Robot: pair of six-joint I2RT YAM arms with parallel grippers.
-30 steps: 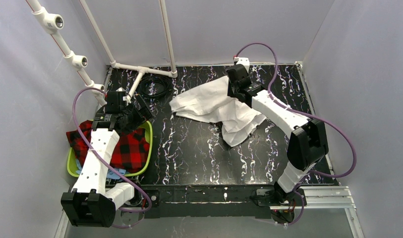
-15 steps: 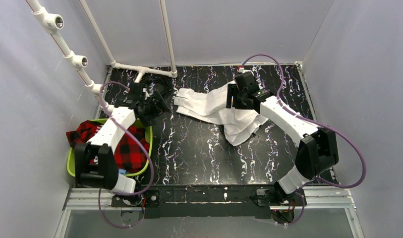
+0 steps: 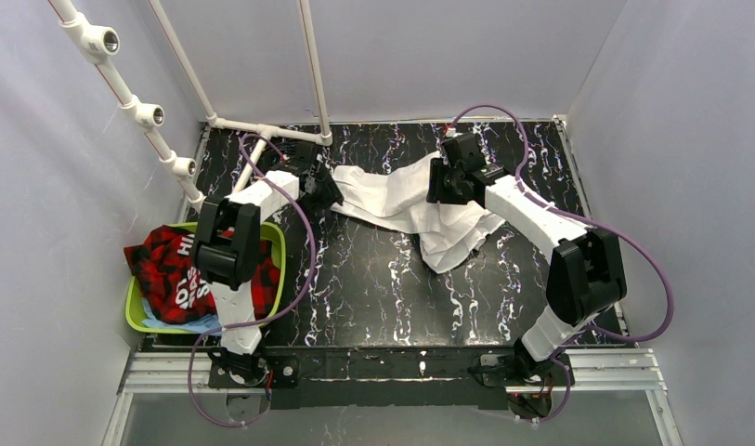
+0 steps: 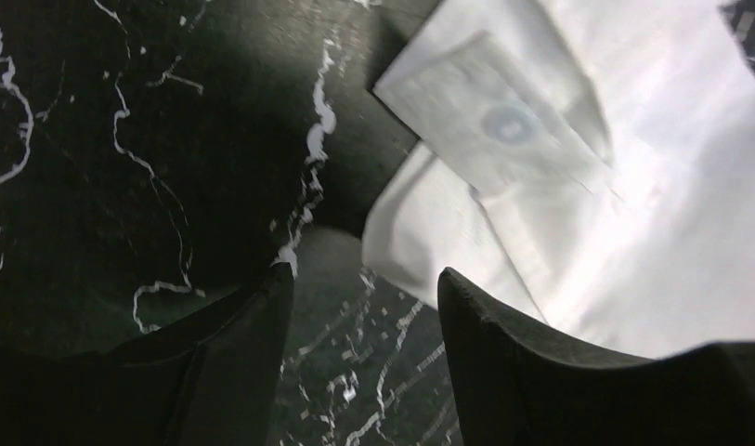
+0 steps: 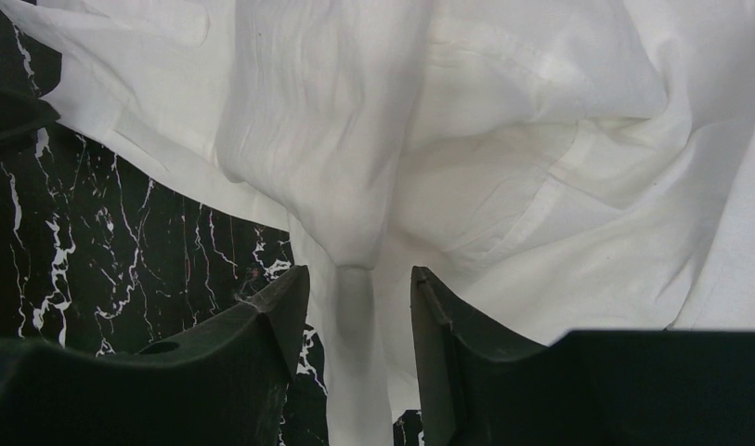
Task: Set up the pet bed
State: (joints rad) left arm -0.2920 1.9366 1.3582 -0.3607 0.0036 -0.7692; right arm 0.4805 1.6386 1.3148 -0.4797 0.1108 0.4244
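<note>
Cloth [image 3: 401, 195] lies far-centre on table [image 3: 373, 279]. Basket [image 3: 133, 311] sits at the table's left edge, blanket [image 3: 164, 269] in it. Pipe frame [image 3: 262, 129] stands behind the basket.

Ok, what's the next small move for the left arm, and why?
Probably ease the left gripper forward and down until the corner of the white cloth sits between its fingers, then close. Its jaws stand open and empty, the corner lies on the table just beyond the fingertips, and the right gripper has a fold of that cloth between its fingers.
</note>
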